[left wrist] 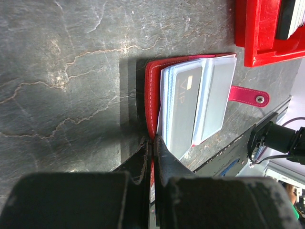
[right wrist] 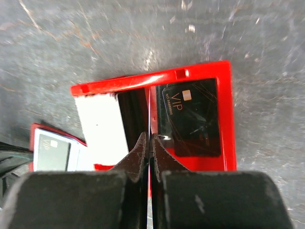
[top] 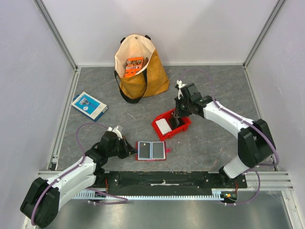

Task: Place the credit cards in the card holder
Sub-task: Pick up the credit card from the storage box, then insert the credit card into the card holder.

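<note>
The red card holder [top: 151, 150] lies open on the table, its grey pockets up. A dark grey card [left wrist: 183, 107] sits in one pocket. My left gripper [top: 130, 149] is shut on the holder's red left cover [left wrist: 151, 95], fingertips pinched together [left wrist: 155, 140]. My right gripper [top: 177, 116] is shut on a thin credit card held edge-on [right wrist: 149, 107] over the red bin [top: 187, 125]. In the bin lie a black VIP card [right wrist: 193, 117] and a whitish stack of cards [right wrist: 102, 124]. The holder shows at the lower left of the right wrist view [right wrist: 47, 150].
A yellow-brown tote bag [top: 147, 81] with orange packets [top: 134, 66] stands at the back. A blue-and-white flat box [top: 89, 105] lies at the left. A black rail [top: 162, 179] runs along the near edge just in front of the holder.
</note>
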Action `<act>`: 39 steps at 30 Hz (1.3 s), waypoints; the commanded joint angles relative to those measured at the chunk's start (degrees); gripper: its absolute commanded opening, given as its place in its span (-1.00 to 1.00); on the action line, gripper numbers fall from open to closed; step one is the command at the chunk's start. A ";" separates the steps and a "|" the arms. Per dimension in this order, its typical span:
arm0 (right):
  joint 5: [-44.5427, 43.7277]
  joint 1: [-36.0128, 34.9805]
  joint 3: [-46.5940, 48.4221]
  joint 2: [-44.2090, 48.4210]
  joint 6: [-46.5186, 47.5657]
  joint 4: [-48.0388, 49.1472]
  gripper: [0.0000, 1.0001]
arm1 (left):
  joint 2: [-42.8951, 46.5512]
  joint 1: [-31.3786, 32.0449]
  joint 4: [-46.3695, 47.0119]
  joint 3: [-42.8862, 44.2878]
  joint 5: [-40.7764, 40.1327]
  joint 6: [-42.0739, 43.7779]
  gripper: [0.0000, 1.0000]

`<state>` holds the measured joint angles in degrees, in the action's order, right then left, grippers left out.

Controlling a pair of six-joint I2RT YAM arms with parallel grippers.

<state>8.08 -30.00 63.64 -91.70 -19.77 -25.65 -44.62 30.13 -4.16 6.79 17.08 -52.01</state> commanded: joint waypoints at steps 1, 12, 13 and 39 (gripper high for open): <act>-3.59 -0.23 4.04 6.79 0.70 0.16 -1.00 | 0.59 0.10 1.53 1.39 2.08 1.12 -0.96; -7.28 -11.21 -3.86 16.29 -11.77 7.18 -1.00 | 0.68 0.02 1.00 2.00 2.87 0.94 -0.96; -7.72 -13.05 -5.35 16.73 -13.61 8.50 -1.00 | 0.85 0.10 0.91 1.92 2.87 0.94 -0.96; -51.76 -48.58 -5.37 0.47 -41.14 20.38 -1.00 | 9.64 0.02 -3.48 0.07 3.22 -1.52 -0.96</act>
<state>-38.46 -78.19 55.40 -90.74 -58.76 -7.27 -35.90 30.13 -7.66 6.79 18.83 -52.07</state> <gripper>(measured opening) 0.007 0.032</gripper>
